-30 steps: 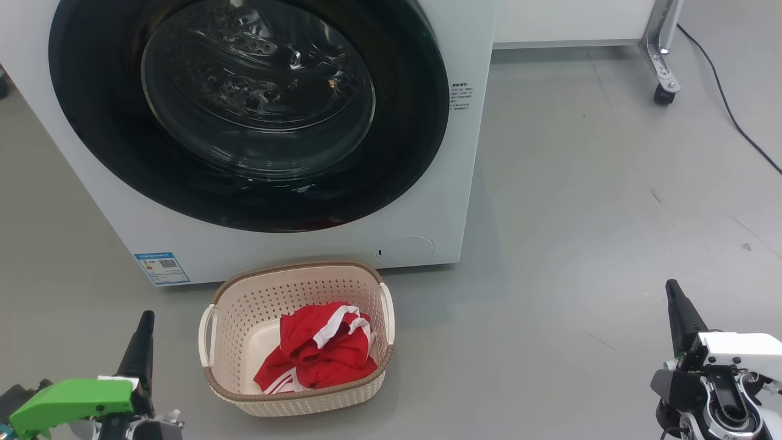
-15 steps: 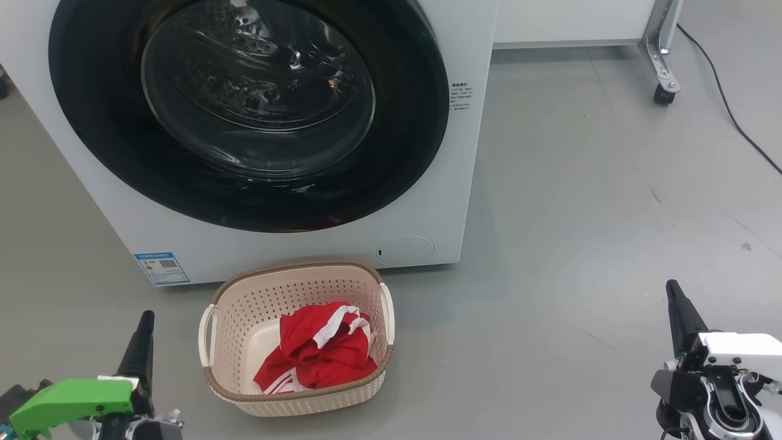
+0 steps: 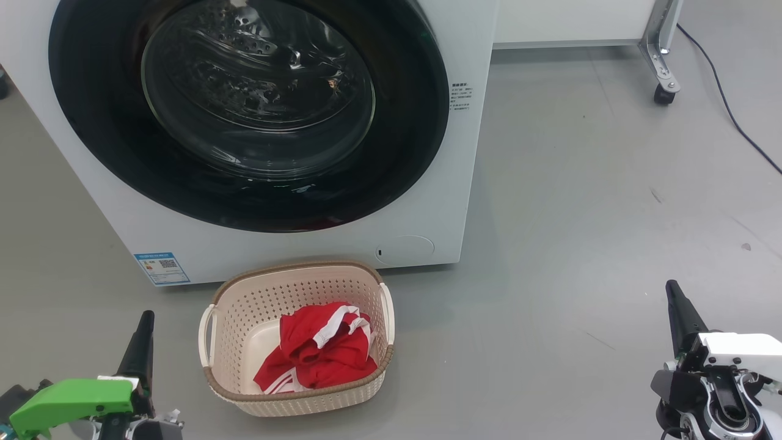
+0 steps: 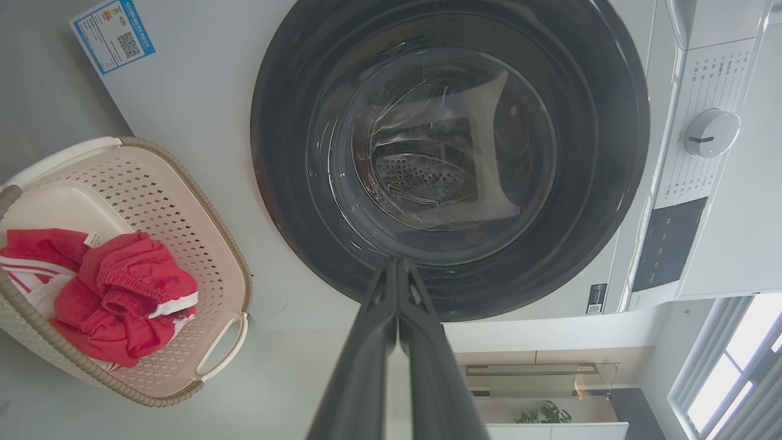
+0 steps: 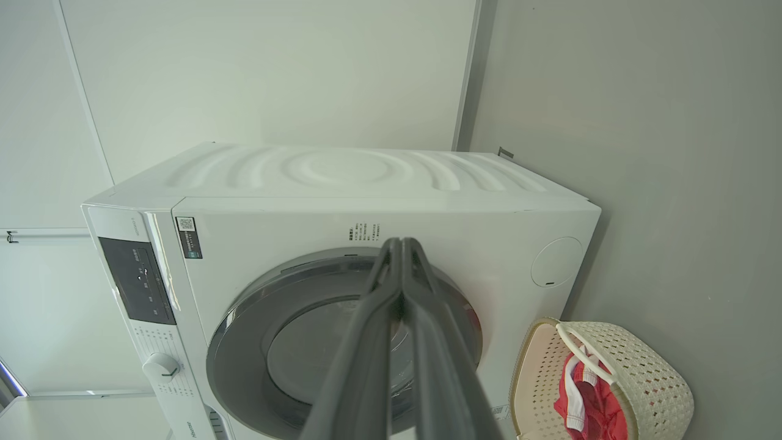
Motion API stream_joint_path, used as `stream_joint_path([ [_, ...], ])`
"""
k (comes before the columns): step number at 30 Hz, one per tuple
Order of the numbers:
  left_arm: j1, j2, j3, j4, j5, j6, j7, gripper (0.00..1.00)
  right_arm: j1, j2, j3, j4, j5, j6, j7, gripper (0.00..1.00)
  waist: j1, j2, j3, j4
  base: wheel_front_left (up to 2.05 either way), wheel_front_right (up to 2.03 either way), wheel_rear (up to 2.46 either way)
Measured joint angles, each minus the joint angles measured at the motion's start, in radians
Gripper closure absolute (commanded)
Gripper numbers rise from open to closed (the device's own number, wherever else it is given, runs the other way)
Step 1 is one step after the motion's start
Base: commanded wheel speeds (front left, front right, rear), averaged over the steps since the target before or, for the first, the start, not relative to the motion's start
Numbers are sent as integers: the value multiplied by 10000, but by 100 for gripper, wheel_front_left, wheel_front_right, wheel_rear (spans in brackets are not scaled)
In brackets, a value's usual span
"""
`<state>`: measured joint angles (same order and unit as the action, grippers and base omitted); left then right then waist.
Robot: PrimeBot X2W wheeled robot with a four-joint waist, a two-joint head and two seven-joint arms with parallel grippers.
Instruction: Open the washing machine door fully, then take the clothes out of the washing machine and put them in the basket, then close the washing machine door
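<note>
Left gripper, fingers pressed together, empty, aims forward beside the basket containing the clothes. Washing machine door sits closed behind; wrist views add the control dial. Right gripper, likewise closed, stands well right.

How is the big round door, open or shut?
Shut. The washing machine door sits flush against the washing machine, black rim flat on the white front.

Grey floor, smooth, a few faint scuffs. Black cable trails across it. Metal frame leg stands on a dark caster. Pale wall. Bright slatted window; small green plant nearby.
</note>
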<state>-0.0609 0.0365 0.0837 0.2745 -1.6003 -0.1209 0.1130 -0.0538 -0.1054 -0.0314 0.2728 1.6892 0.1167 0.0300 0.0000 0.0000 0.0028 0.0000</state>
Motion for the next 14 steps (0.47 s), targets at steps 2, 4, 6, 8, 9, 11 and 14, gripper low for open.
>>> stream_joint_path([
  [2,0,0,0,0,0,0,0,100,-1,2,-2,8,-2,46,0,100,0,0,0,0,0,0,0],
  [4,0,0,0,0,0,0,0,100,-1,2,-2,8,0,46,0,100,0,0,0,0,0,0,0],
  [6,0,0,0,0,0,0,0,100,-2,2,-4,13,0,46,0,100,0,0,0,0,0,0,0],
  [8,0,0,0,0,0,0,0,100,-2,4,-6,19,-2,46,2,100,0,0,0,0,0,0,0],
  [9,0,0,0,0,0,0,0,100,-2,4,-6,19,-2,46,2,100,0,0,-1,0,0,0,0],
  [11,0,0,0,0,0,0,0,100,-2,4,-8,23,-2,46,2,100,0,0,0,0,0,0,0],
  [14,0,0,0,0,0,0,0,100,-3,6,-12,25,-2,46,2,100,0,0,0,0,0,0,0],
])
